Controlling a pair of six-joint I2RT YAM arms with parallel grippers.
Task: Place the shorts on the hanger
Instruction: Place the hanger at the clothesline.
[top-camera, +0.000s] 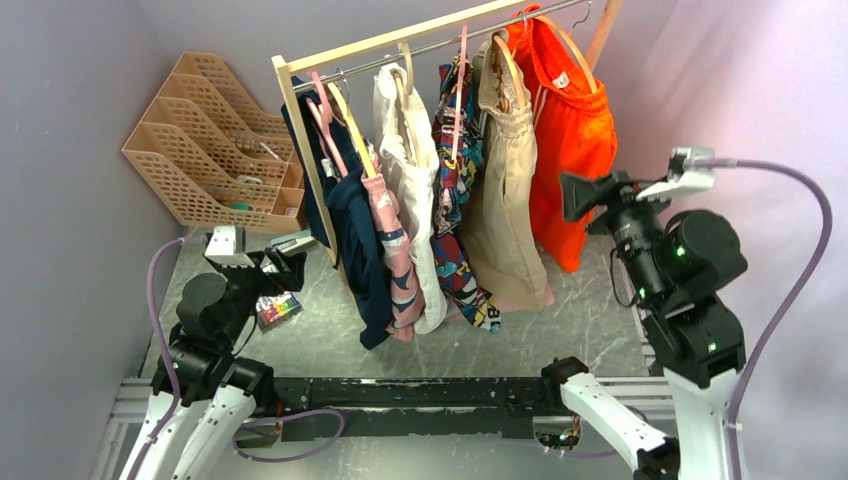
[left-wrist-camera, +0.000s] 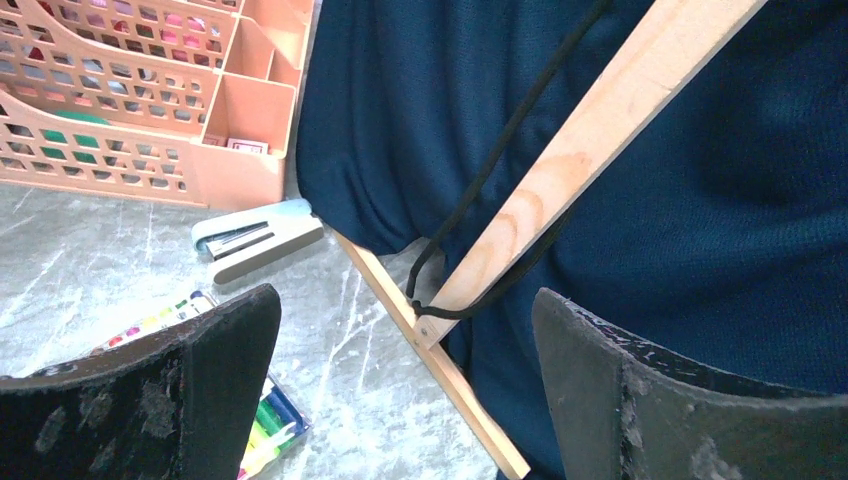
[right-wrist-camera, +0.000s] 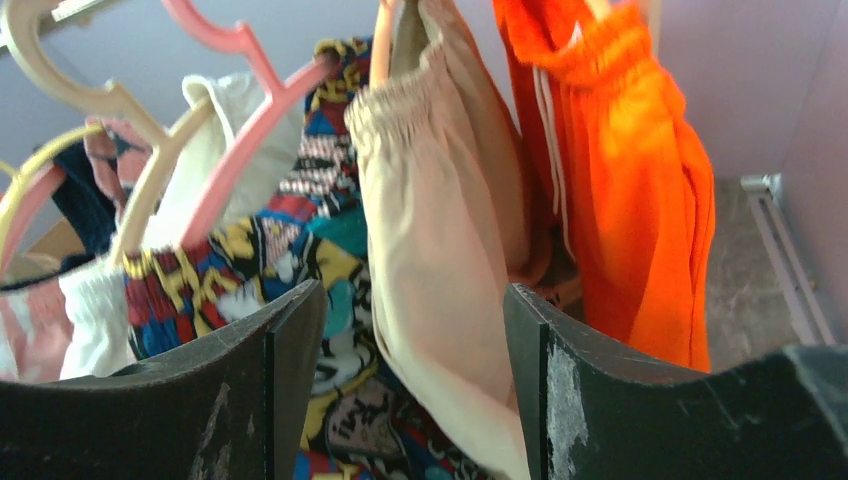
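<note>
Both left fingers (left-wrist-camera: 200, 380) and right fingers (right-wrist-camera: 250, 390) are gaping wide, empty, while the shorts (right-wrist-camera: 430, 220) are hanging on the hanger (top-camera: 508, 68) beside orange shorts (top-camera: 570, 130), a careless right-side swing likely risking knocking them off.

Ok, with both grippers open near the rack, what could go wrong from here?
1. The shorts hang squeezed between the orange shorts and the patterned garment. The open right gripper, pointed at them, might pinch or drag a neighbour.
2. The open left gripper sits close to the rack's wooden leg and a looped black cord. Moving forward, it could snag the cord or nudge the rack.
</note>
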